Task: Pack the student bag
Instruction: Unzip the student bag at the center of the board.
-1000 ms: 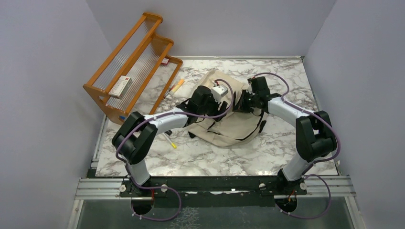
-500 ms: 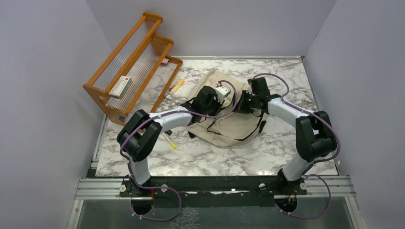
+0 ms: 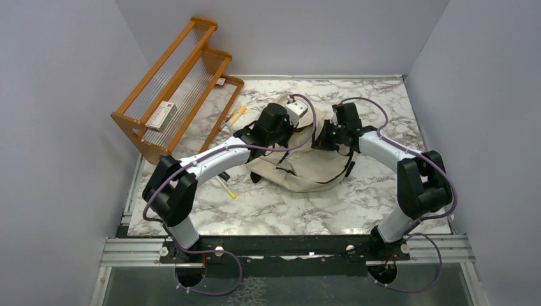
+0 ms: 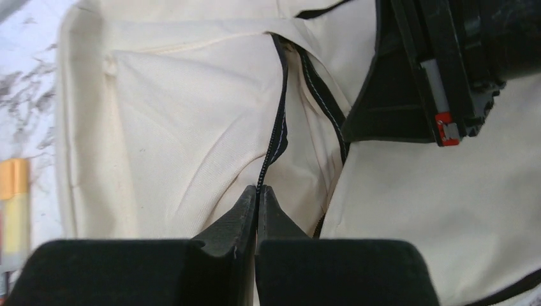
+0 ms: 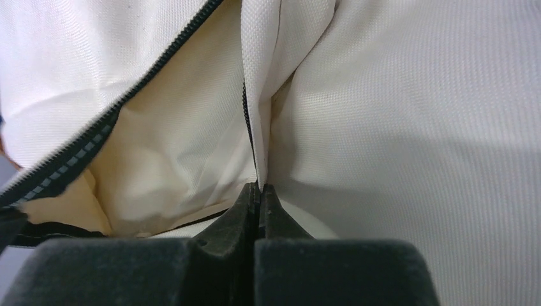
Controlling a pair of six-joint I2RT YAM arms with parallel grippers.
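Observation:
The student bag (image 3: 306, 169) is a cream canvas backpack lying crumpled in the middle of the marble table, between both arms. My left gripper (image 4: 258, 187) is shut on the black zipper edge (image 4: 276, 134) of the bag's opening, with cream cloth on both sides. My right gripper (image 5: 258, 185) is shut on a fold of the bag's cream fabric along another zipper line (image 5: 96, 140). In the left wrist view the right arm's black gripper body (image 4: 446, 70) sits close by, at the upper right. Both sets of fingertips are hidden under the wrists in the top view.
An orange wooden rack (image 3: 172, 89) stands at the back left with a small box (image 3: 159, 115) on it. An orange-yellow marker (image 3: 237, 115) lies beside the rack, and a thin pen (image 3: 224, 186) lies left of the bag. Walls enclose the table on three sides.
My left gripper has closed on the bag's zipper edge and moved toward the back of the table, pulling the cloth up. The right gripper has stayed shut on the bag.

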